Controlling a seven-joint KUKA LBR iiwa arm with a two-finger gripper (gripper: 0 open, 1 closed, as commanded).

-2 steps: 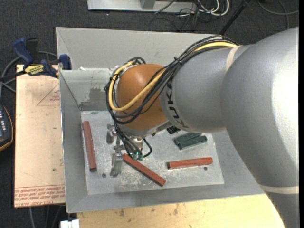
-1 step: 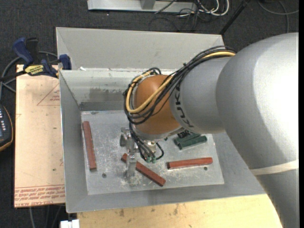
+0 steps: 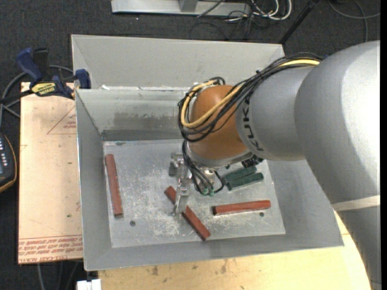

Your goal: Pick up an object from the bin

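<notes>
Grey metal bin (image 3: 145, 168), arm (image 3: 314, 107) coming in from the right w/ its orange wrist cover (image 3: 211, 122) and yellow + black cables (image 3: 199, 110) sitting over the middle. The jaws hang down low over the front-centre of the bin floor, but tbh can't tell if they're open or shut from this angle. They sit over the middle of one diagonal red-brown stick (image 3: 197, 223) whose ends show on either side of them, touching or not idk. Another red-brown bar (image 3: 240, 208) lies flat off to the right, near the diagonal one but apart. A green block (image 3: 245, 177) is partly tucked under the wrist. A long red-brown strip (image 3: 113, 185) lies along the left side, well apart from everything else
</notes>
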